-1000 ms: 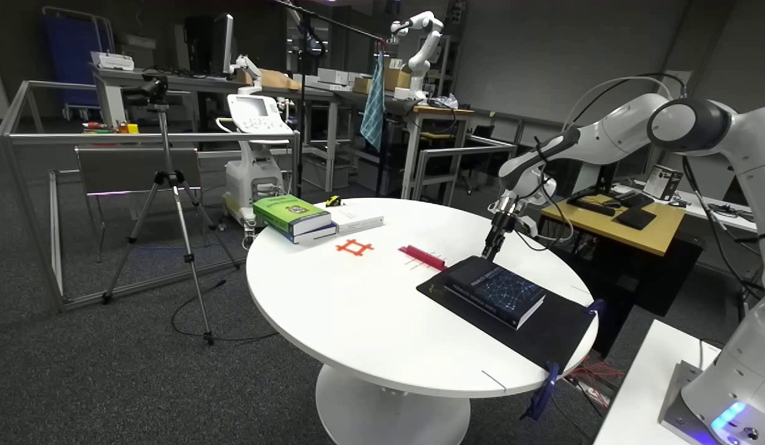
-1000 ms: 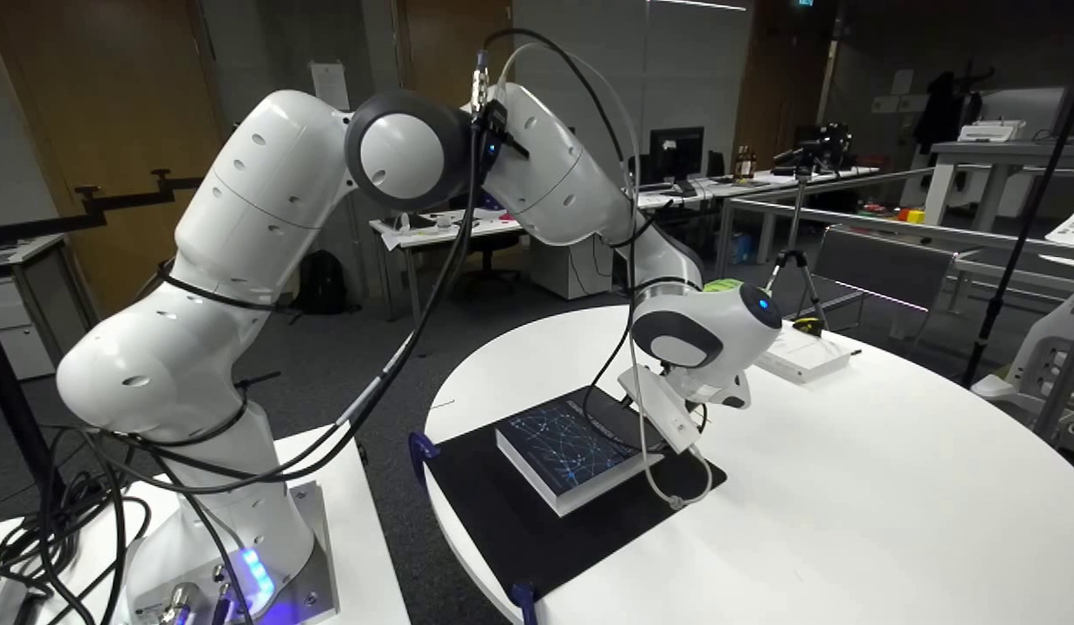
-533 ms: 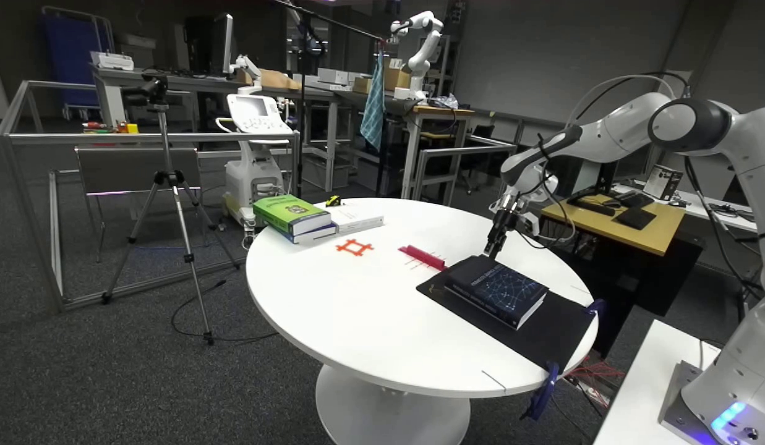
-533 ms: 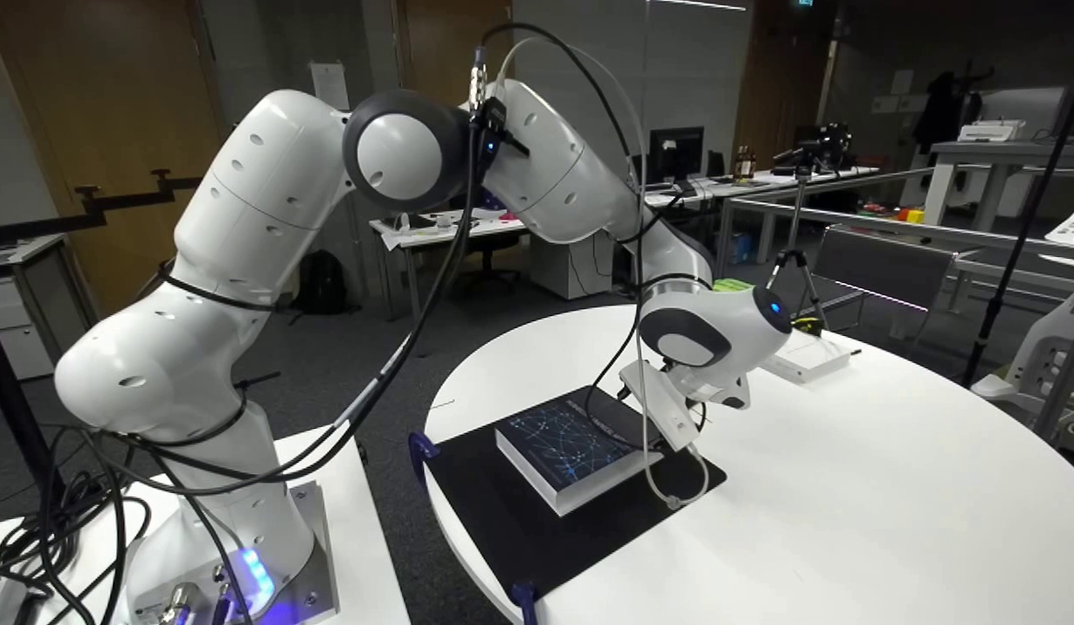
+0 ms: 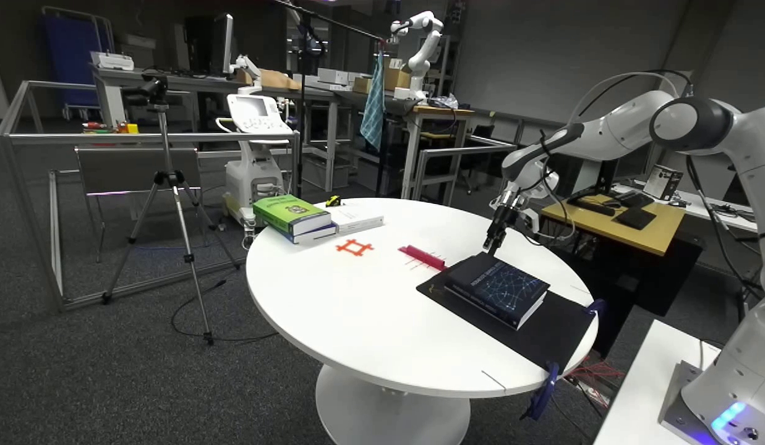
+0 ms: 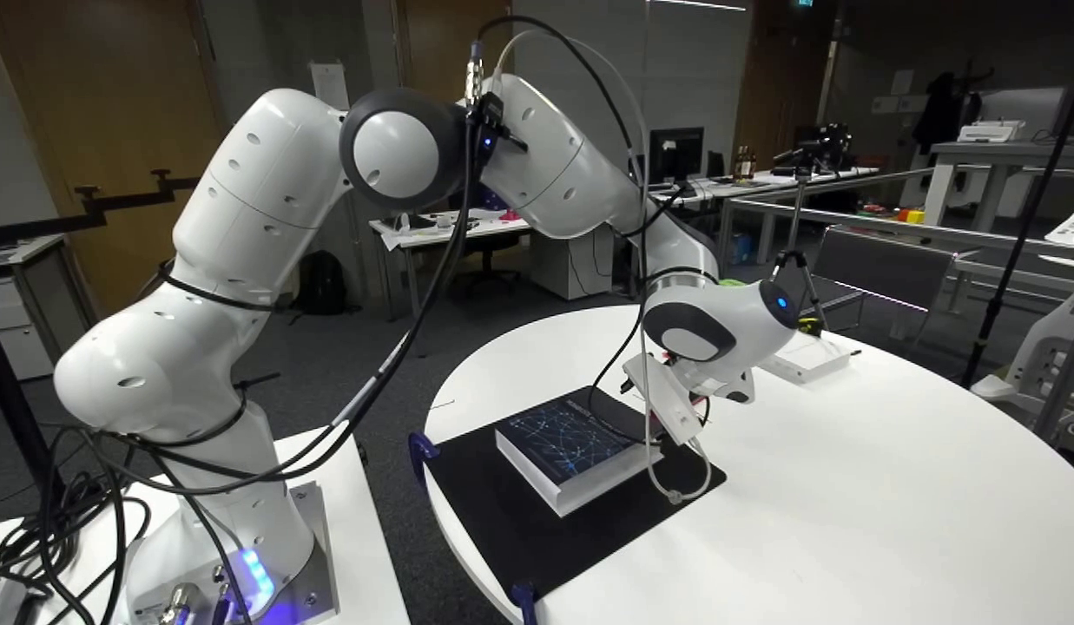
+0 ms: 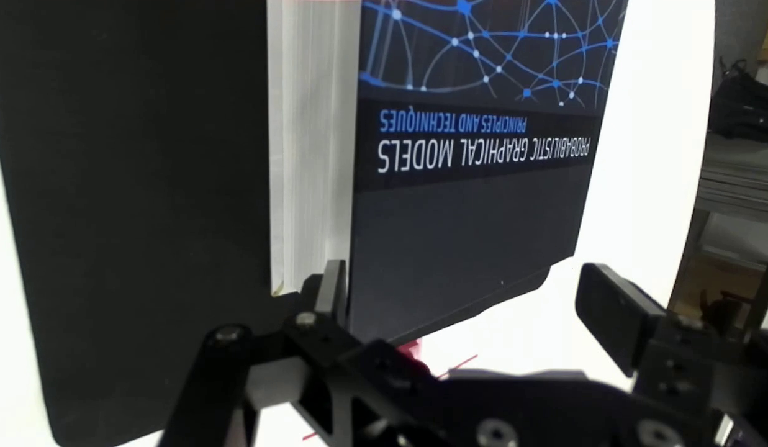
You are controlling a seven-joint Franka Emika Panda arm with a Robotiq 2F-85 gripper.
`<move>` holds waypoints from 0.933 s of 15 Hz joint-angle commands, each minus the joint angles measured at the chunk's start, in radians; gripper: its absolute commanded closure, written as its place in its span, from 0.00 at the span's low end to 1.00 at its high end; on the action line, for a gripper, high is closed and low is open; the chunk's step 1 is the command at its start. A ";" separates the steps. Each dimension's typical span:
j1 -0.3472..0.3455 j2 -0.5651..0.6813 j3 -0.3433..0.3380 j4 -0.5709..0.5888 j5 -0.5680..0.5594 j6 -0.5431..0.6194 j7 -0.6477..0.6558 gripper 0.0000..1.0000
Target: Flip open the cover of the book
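The thick book (image 5: pixel 530 315) lies flat on the black mat with its page edges (image 7: pixel 312 155) at left in the wrist view. Its dark cover (image 7: pixel 470 230), with a blue network pattern and upside-down title, is raised slightly from the pages along its open side; it shows in both exterior views (image 5: pixel 512 287) (image 6: pixel 567 434). My gripper (image 7: pixel 461 270) is open at the book's far end. One finger is at the cover's open edge, by the pages; exact contact is unclear. The second finger is apart, over the white table. In an exterior view the gripper (image 5: pixel 491 246) points down; its fingers are mostly hidden in an exterior view.
The black mat (image 5: pixel 549 340) is clamped by blue clamps (image 5: pixel 546 392) at the edge of the round white table (image 5: pixel 370 315). A red holder (image 5: pixel 424 256) stands by the mat. An orange frame (image 5: pixel 355 248) and a green book (image 5: pixel 292 213) on a stack lie farther off.
My gripper has risen a little and shifted slightly. The cover's open edge has lifted slightly with it. The book and mat have stayed in place.
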 commanded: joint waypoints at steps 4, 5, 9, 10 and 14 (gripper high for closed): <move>-0.005 -0.096 0.011 -0.024 0.033 -0.041 -0.020 0.00; -0.003 -0.104 0.011 -0.024 0.034 -0.046 -0.018 0.00; 0.007 -0.120 0.005 -0.026 0.046 -0.073 -0.013 0.00; 0.011 -0.122 0.003 -0.030 0.044 -0.070 -0.015 0.00; 0.020 -0.126 0.001 -0.057 0.067 0.029 -0.039 0.00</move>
